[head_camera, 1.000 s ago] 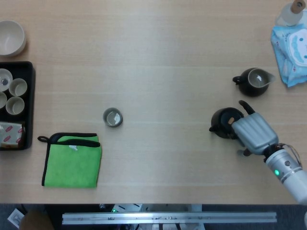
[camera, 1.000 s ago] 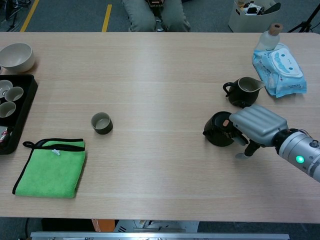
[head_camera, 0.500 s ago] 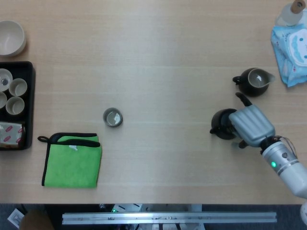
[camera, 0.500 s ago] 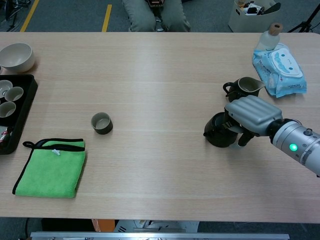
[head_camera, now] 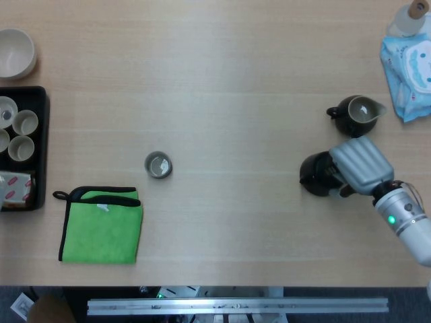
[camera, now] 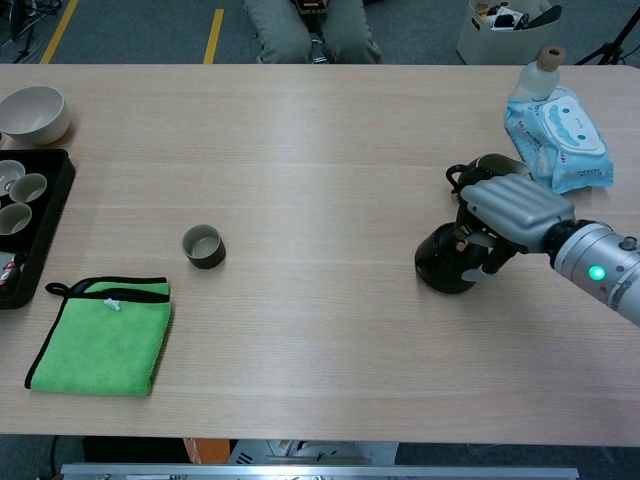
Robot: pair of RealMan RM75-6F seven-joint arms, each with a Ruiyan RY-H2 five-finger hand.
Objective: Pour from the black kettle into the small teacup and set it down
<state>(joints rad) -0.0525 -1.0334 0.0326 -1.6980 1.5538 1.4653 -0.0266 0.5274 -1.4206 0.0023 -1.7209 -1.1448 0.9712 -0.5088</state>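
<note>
1. The robot's right hand (camera: 512,206) sits over the black kettle (camera: 447,262) at the right side of the table (camera: 320,150). Its silver back covers the kettle's top and far side in both views.
2. The fingers curl down around the kettle where a handle would be, so the hand appears to be taking hold of it. The contact itself is hidden under the hand, and I cannot tell whether the grip is closed.
3. The kettle is tilted and just coming up off the table. Its round dark body shows just to the left of the hand.
4. The small teacup (camera: 203,245) stands well apart from the hand, far off to its left, upright and alone on bare wood. That open spot probably gives the kettle room to come in and tip over it.
5. A dark pitcher (head_camera: 358,114) with a pale spout stands just beyond the hand, close to it. The lift should probably keep going up first to avoid knocking it.
6. A green cloth (camera: 102,335) lies flat near the table's front edge, further left than the teacup, likely there for spills.
7. At the far left edge a black tray (head_camera: 42,145) holds several spare cups, and a pale bowl (camera: 33,112) sits behind it.
8. Beyond the hand at the far right corner lie a blue wipes packet (camera: 560,140) and a bottle (camera: 543,68).
9. The left hand shows in neither view.
10. Judged from this, the pour has not begun; the kettle must be carried across to the teacup.
</note>
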